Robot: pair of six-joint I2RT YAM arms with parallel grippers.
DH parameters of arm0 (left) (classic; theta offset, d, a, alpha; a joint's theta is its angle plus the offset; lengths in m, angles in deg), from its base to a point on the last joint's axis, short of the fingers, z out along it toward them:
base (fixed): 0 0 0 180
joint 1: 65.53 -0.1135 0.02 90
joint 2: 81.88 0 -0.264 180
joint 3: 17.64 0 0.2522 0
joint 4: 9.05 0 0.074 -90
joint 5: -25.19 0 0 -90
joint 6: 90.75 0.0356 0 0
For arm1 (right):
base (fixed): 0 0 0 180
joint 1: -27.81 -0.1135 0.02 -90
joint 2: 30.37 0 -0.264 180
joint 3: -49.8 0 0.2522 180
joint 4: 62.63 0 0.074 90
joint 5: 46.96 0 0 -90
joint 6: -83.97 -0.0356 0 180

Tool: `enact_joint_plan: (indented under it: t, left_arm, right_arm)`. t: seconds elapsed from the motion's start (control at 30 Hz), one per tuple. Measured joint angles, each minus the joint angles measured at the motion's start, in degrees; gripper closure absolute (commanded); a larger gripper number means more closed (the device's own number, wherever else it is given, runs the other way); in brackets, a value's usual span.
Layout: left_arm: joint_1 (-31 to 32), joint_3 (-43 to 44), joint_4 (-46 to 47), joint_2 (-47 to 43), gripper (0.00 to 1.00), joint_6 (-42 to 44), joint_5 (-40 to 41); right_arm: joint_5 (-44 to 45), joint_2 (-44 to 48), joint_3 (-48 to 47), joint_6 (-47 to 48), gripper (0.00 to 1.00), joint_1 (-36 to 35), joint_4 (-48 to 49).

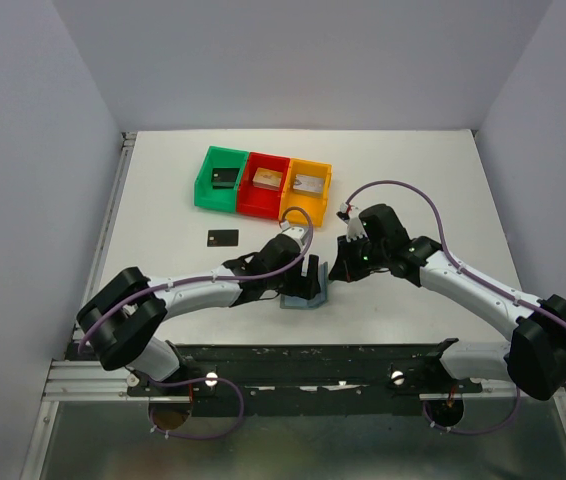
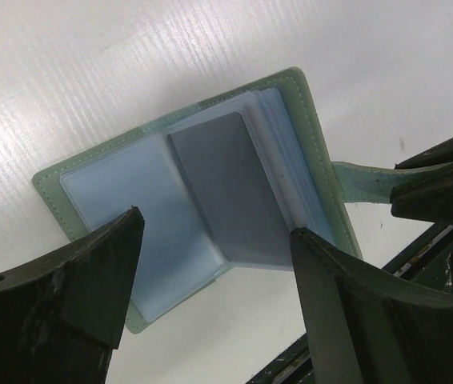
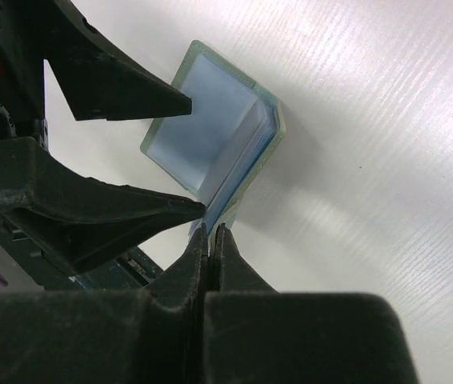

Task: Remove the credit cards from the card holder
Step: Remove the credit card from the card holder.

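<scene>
While my right fingers (image 3: 182, 272), pressed together, pinch the tab (image 2: 362, 182) of the card holder (image 2: 122, 188) at 3 o'clock, my left fingers (image 2: 74, 296) stand spread over its open pockets on the tabletop (image 2: 130, 64). The grey card (image 2: 226, 184) has its long axis running 11-to-5.

A white table (image 1: 433, 170) with a finely ribbed top fills the scene. 3 plain, pale grey-lilac walls (image 1: 303, 60) rise around it: 1 behind its far edge, 1 on its left, 1 on its right. An aluminium rail (image 1: 103, 255) runs along its left edge. The light is even and the shadows on the table are soft.
</scene>
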Motion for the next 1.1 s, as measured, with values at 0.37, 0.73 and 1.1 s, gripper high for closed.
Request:
enact_joint_plan:
  t: [0.37, 0.73, 1.1]
  left_arm:
    - [0.15, 0.17, 0.04, 0.61, 0.08, -0.24, -0.35]
    - [0.57, 0.33, 0.04, 0.61, 0.08, -0.42, -0.42]
    - [1.09, 1.66, -1.31, 1.99, 0.13, -0.37, 0.13]
  right_arm:
    - [-0.13, -0.13, 0.0, 0.0, 1.0, 0.0, 0.0]
    - [-0.22, -0.26, 0.0, 0.0, 1.0, 0.0, 0.0]
    - [-0.22, -0.26, 0.0, 0.0, 1.0, 0.0, 0.0]
